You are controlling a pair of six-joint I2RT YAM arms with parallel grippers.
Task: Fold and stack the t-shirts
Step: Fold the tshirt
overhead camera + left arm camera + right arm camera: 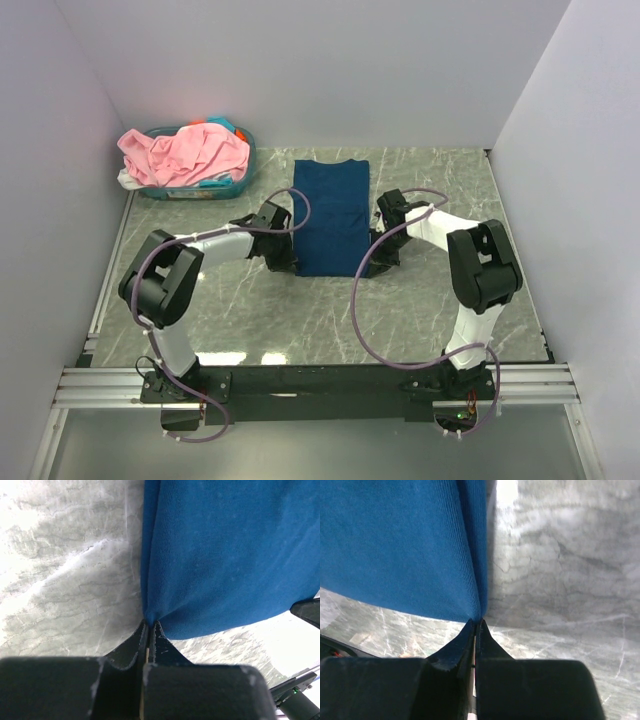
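A dark navy blue t-shirt (331,215) lies folded into a long strip on the marble table, running from far to near. My left gripper (293,262) is shut on its near left corner; in the left wrist view the blue cloth (225,555) is pinched at my fingertips (150,623). My right gripper (368,262) is shut on the near right corner; the right wrist view shows the cloth (400,545) caught at my gripper (477,621). A light pink t-shirt (190,152) lies heaped in the basket with pale ones under it.
A teal plastic basket (240,172) stands at the far left corner. White walls close in the table on three sides. The marble tabletop (440,300) stretches around the shirt, and a metal rail (300,378) runs along the near edge.
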